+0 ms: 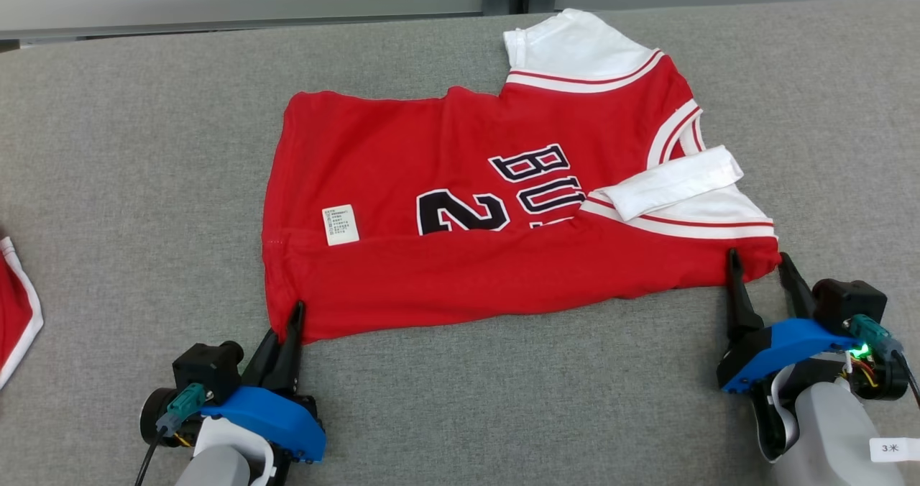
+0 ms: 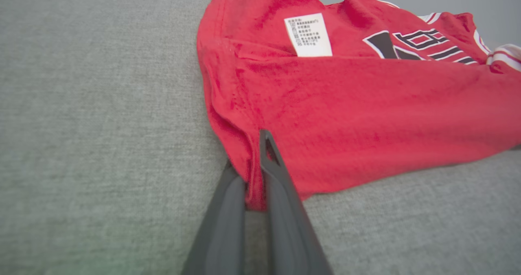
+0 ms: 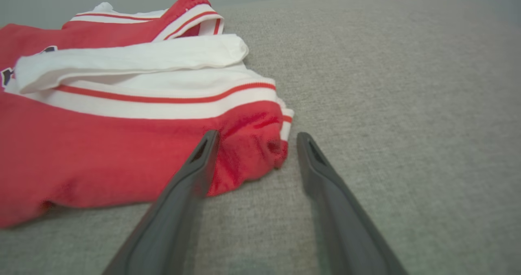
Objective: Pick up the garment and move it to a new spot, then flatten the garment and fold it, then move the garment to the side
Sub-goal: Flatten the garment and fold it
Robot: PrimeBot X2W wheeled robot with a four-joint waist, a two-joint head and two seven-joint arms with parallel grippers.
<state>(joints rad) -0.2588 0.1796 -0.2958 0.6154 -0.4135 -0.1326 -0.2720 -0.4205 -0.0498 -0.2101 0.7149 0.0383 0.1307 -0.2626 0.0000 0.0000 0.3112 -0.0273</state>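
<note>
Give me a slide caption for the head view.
Folding a red jersey: the left gripper shut on one near corner, the open right gripper straddling the other.

one red jersey (image 1: 503, 256), one white label (image 1: 340, 225) on it. one other red garment (image 1: 13, 313). two grippers: left gripper (image 1: 296, 310), right gripper (image 1: 757, 256).

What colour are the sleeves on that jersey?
White sleeves, edged by a red stripe on the red jersey; clearest in the head view.
</note>
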